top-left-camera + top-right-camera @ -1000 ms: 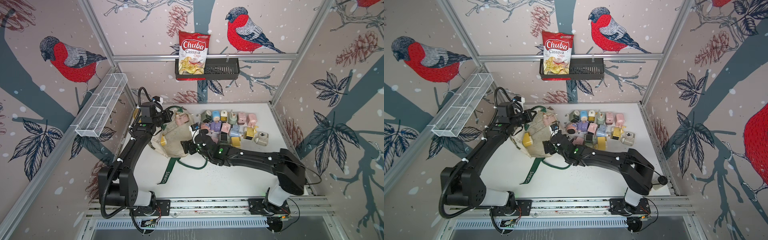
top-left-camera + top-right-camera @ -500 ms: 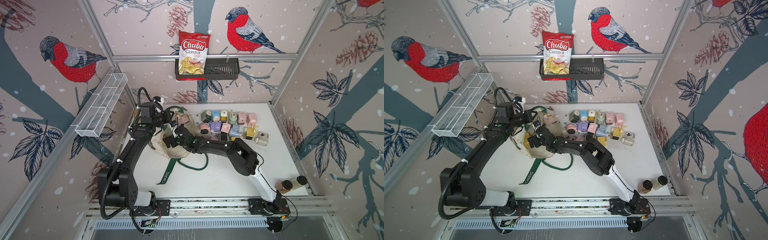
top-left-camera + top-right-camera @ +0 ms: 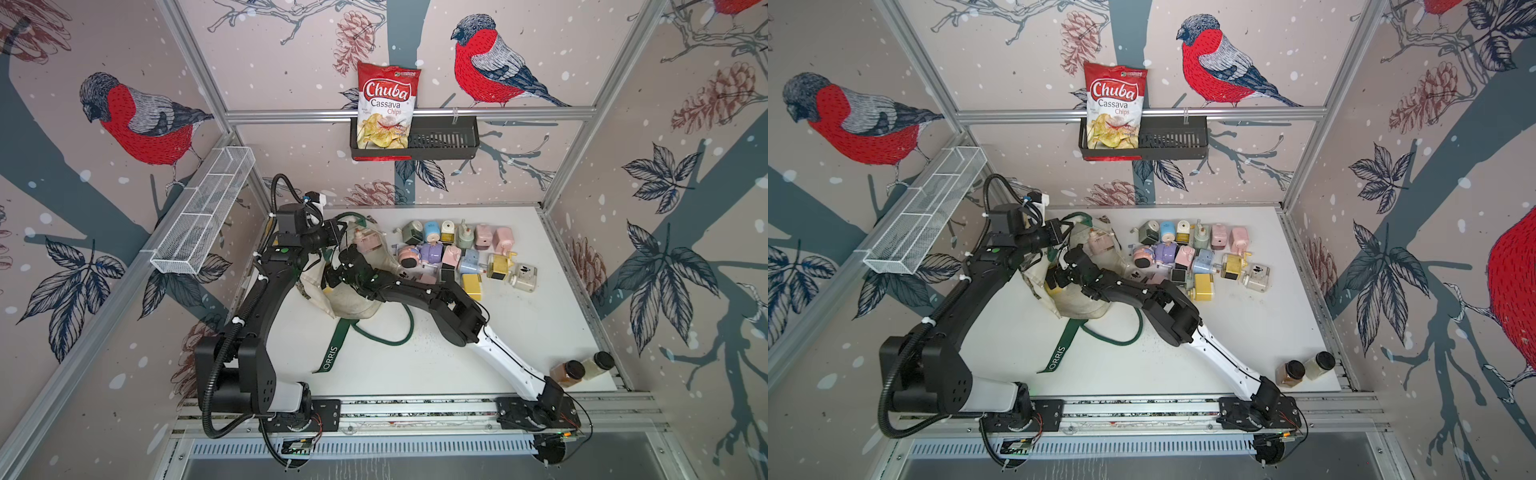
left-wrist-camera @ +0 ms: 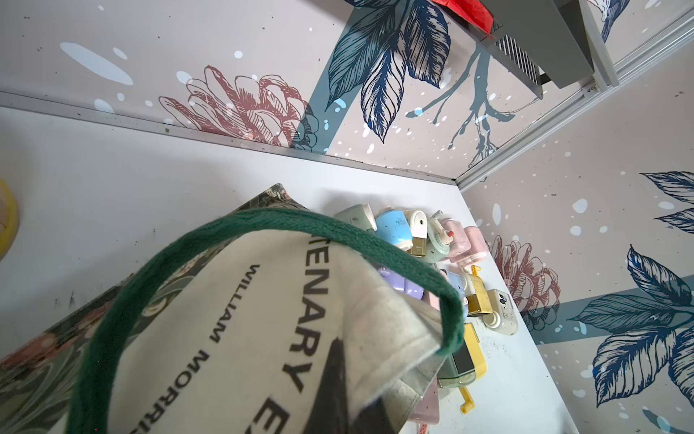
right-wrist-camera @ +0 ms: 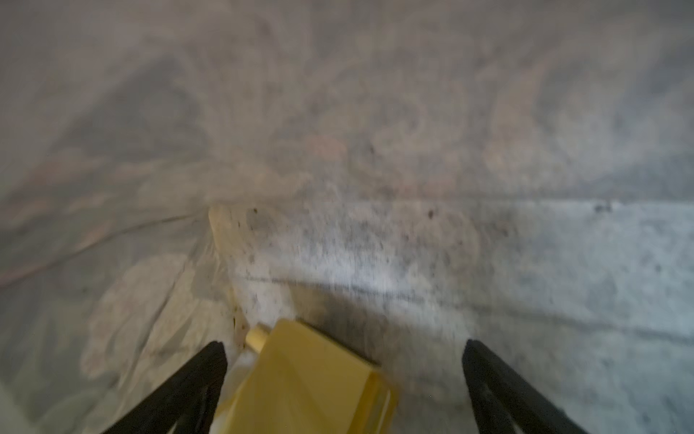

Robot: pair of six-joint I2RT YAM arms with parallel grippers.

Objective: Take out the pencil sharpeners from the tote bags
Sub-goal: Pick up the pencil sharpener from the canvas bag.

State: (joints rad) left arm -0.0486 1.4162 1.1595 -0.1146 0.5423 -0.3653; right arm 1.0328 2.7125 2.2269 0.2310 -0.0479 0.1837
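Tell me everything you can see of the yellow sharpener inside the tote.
The yellow sharpener is a boxy block of smooth plain-yellow plastic with a small cream knob at one corner. It lies inside the tote bag on grubby cream fabric, near a seam. It sits between the wide-open fingers of the right tool, nearer one finger; contact is unclear. Its near end runs out of frame, and blur hides finer detail.

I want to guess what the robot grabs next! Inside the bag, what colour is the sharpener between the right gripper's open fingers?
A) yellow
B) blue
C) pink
A: in the right wrist view, a yellow pencil sharpener lies between the right gripper's spread black fingers, inside the tote bag.
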